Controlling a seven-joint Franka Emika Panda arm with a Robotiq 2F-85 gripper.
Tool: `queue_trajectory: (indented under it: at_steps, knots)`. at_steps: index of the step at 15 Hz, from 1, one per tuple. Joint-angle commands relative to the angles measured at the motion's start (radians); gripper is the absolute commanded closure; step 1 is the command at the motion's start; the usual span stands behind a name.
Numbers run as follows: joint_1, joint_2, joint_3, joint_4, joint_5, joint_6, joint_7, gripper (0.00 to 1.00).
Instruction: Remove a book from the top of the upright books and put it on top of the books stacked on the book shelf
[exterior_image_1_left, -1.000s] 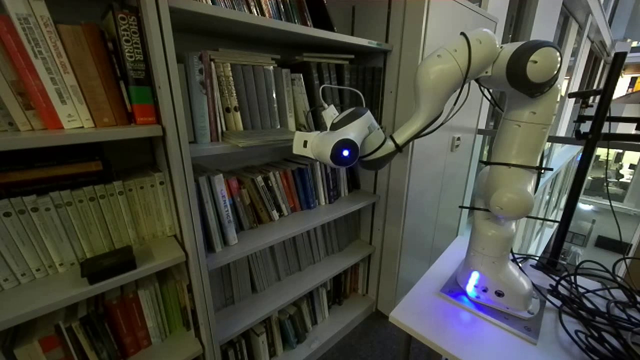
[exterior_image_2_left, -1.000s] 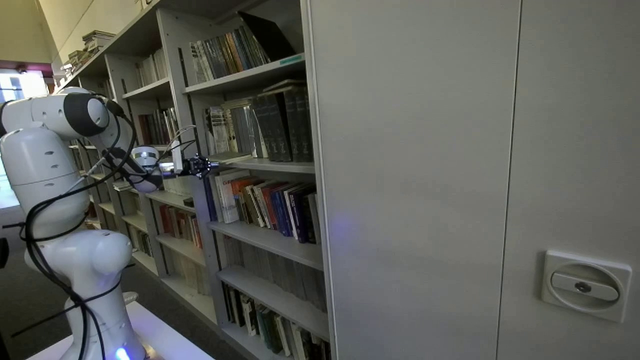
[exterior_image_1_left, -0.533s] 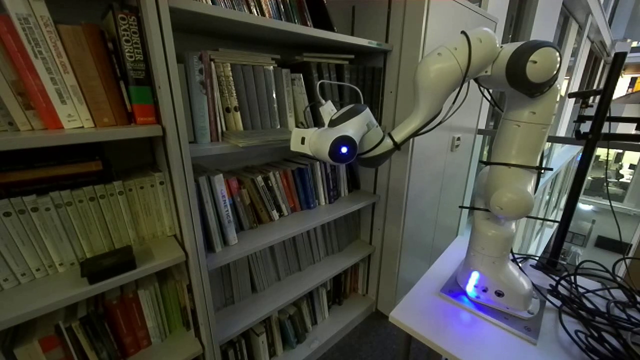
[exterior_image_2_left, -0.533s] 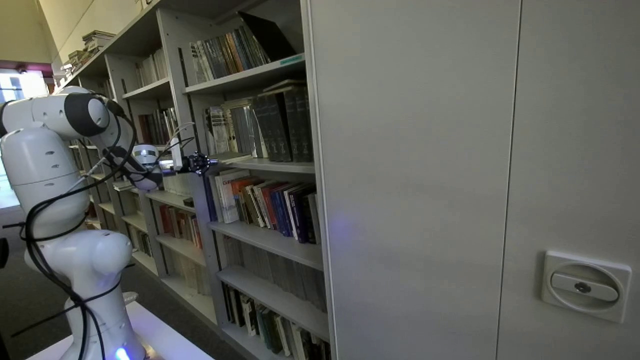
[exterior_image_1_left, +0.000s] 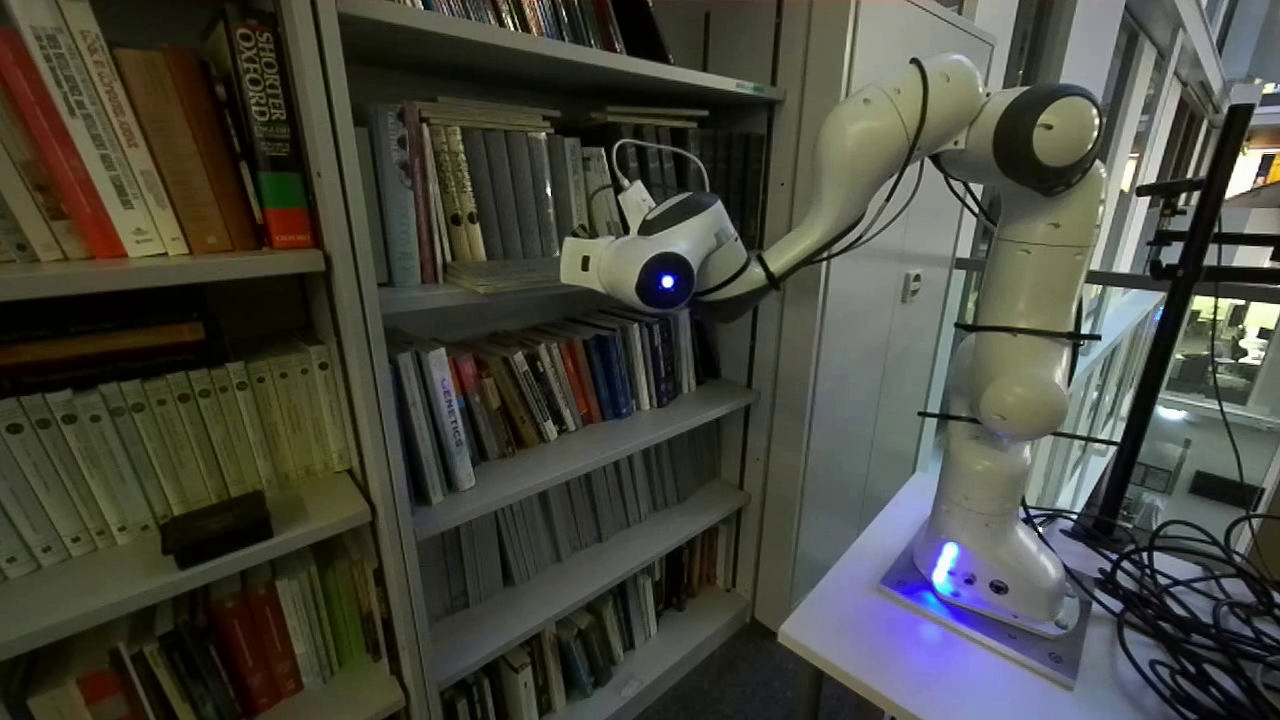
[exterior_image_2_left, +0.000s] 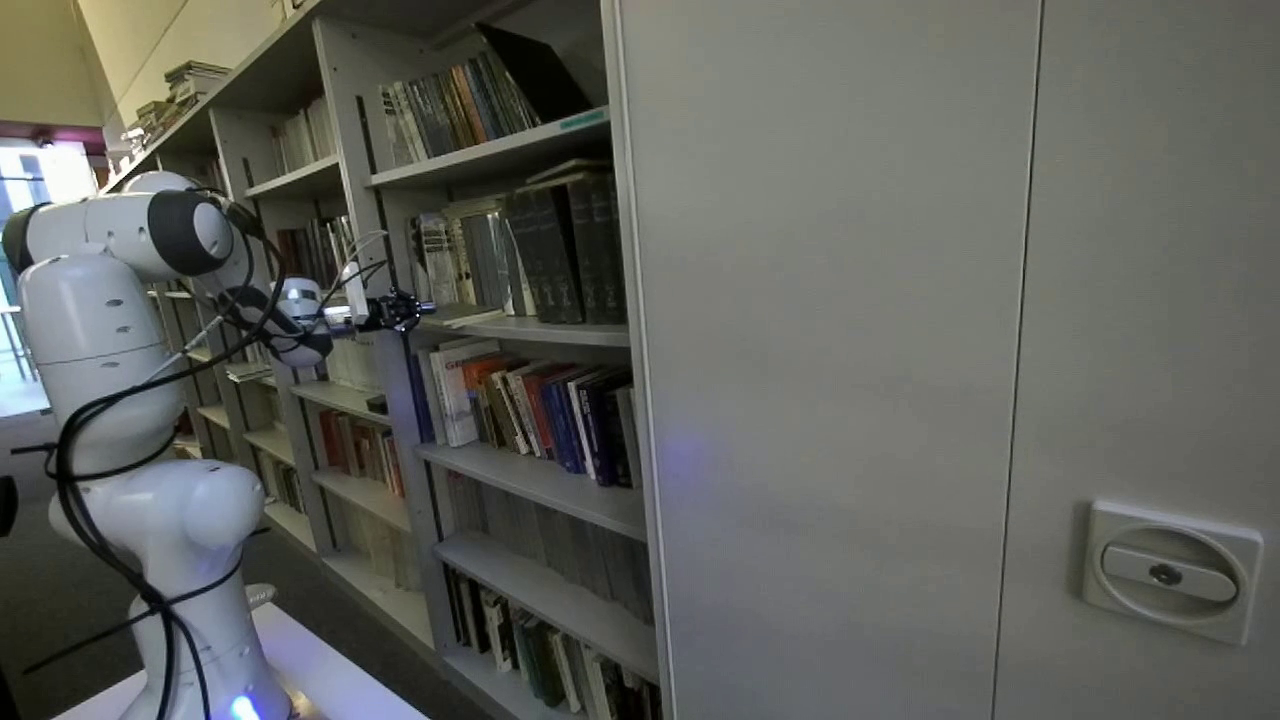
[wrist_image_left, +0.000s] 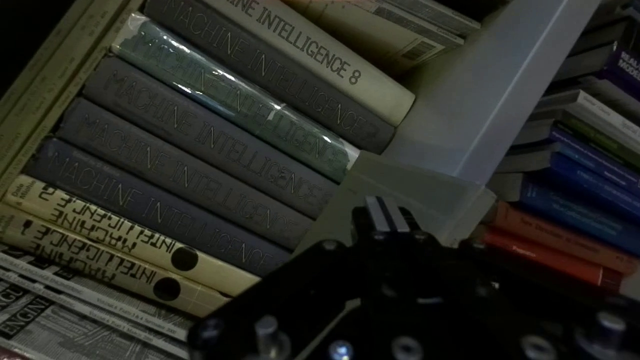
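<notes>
Two groups of flat books (exterior_image_1_left: 490, 113) atop the upright books (exterior_image_1_left: 510, 190); long axes along the row, spines outward in the wrist view. Eight uprights titled Machine Intelligence. One low stack (exterior_image_1_left: 515, 275), flat on the book shelf (exterior_image_1_left: 600, 445) in front of them; number of books unclear. One claw (wrist_image_left: 385, 212), fingertips together, near that stack. One white arm (exterior_image_1_left: 1030, 300) on a white bench (exterior_image_1_left: 850, 610). One pale cabinet (exterior_image_2_left: 830, 350) beside the shelf.

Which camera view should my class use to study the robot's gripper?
The wrist view: there the gripper is close up, its fingertips in plain sight and close together. In an exterior view it is a small dark shape in front of the bookshelf; in an exterior view the arm's white end hides it.
</notes>
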Motion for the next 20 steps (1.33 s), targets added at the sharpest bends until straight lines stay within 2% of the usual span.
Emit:
queue_trajectory:
  at_steps: [1,4,11,14,20]
  knots:
    - [-0.003,0.005,0.001,0.021,-0.001,0.01,-0.034,1.0]
    - [0.007,-0.04,0.01,-0.011,0.037,0.028,-0.017,1.0]
    - [0.035,-0.115,0.037,-0.03,0.046,0.029,0.0,1.0]
    - [0.04,-0.114,0.037,-0.049,0.076,0.037,-0.012,1.0]
    - [0.032,-0.092,0.029,-0.098,0.062,0.031,-0.003,1.0]
